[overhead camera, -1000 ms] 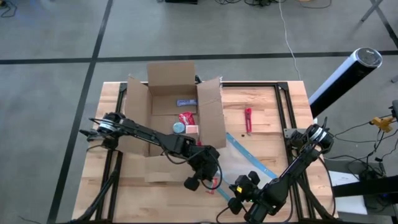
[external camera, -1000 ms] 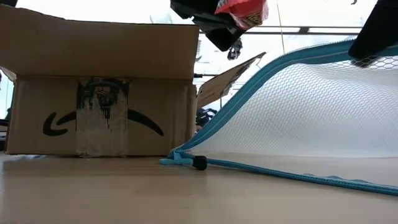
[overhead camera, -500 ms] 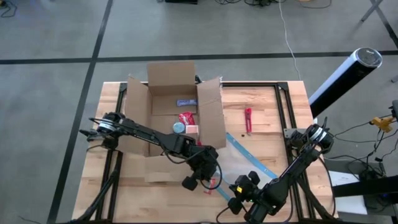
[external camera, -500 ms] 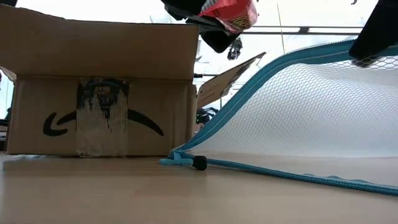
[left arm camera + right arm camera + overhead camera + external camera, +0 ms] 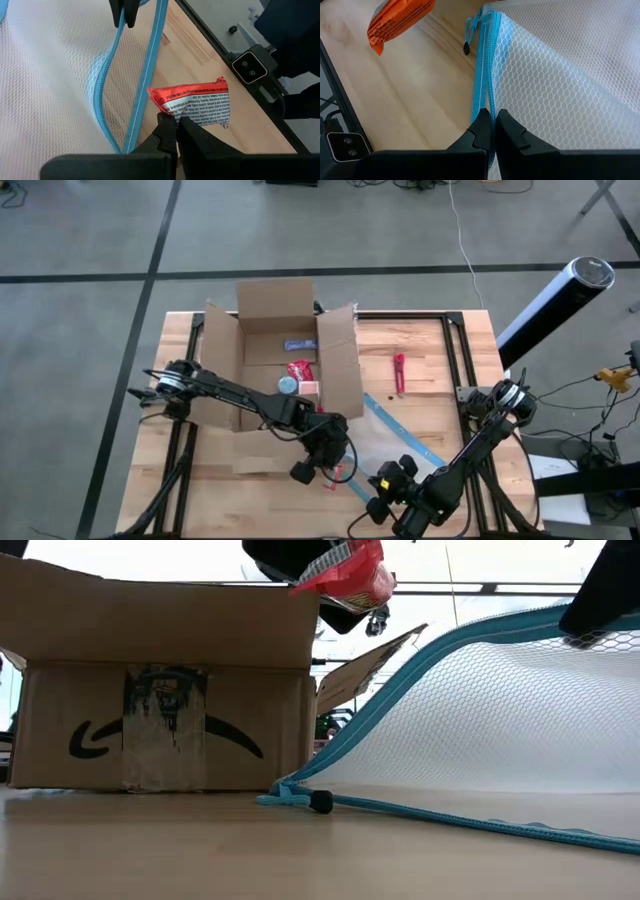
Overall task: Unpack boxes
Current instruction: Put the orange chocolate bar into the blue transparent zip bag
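Observation:
The open brown cardboard box point(image 5: 280, 350) stands on the far left part of the table, its flaps spread; in the low view the box point(image 5: 160, 690) fills the left. My left gripper point(image 5: 176, 120) is shut on a red snack packet point(image 5: 195, 102), held above the table near the box's near right corner. My right gripper point(image 5: 493, 116) is shut on the blue-edged mesh pouch point(image 5: 560, 65), whose lower edge point(image 5: 450, 820) lies on the table. My left gripper pinches the red packet's edge point(image 5: 172, 111) between its two fingers. The packet point(image 5: 345, 570) hangs clear of the table, tilted. My right gripper pinches the pouch's blue zipper edge point(image 5: 487, 100) between its two fingers and holds it raised. The mesh slopes from there down to the table.
A small red tool point(image 5: 398, 373) lies right of the box. Inside the box are a red item point(image 5: 298, 368), a round tin point(image 5: 288, 384) and a small bluish pack point(image 5: 298, 345). A black and white cylinder point(image 5: 555, 305) stands off the table's far right corner.
My left gripper has carried the red packet toward the table's left edge and a little down, still shut on it. The packet has tipped somewhat. The pouch and my right gripper have kept still.

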`<state>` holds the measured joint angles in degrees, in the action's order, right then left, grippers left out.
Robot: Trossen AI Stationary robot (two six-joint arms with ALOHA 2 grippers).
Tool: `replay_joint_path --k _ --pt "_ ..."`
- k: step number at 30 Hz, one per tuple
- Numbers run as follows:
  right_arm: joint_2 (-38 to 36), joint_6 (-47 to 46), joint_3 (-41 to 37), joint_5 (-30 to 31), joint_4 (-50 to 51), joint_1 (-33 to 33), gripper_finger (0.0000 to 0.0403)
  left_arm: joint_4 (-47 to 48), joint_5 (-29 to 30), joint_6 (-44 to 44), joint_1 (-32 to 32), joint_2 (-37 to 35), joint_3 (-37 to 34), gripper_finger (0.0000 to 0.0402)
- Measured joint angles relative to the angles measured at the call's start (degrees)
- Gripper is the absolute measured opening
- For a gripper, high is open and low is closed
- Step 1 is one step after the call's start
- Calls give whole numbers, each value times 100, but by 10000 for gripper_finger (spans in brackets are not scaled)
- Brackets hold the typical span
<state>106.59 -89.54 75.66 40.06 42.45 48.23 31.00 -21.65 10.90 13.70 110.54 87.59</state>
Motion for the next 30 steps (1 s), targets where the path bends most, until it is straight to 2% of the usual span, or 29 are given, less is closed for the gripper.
replay_joint_path --k 9,16,22,30 --pt "0 -2 0 -3 -2 -27 0 13 0 0 -27 0 0 0" --pt "2 -2 69 -10 26 -334 0 119 2 82 -54 -2 0 0" --pt "2 -2 534 -5 20 -637 0 216 20 85 -103 0 -4 0" --pt "2 -2 1186 -3 2 -730 0 75 409 25 -183 13 -42 0"
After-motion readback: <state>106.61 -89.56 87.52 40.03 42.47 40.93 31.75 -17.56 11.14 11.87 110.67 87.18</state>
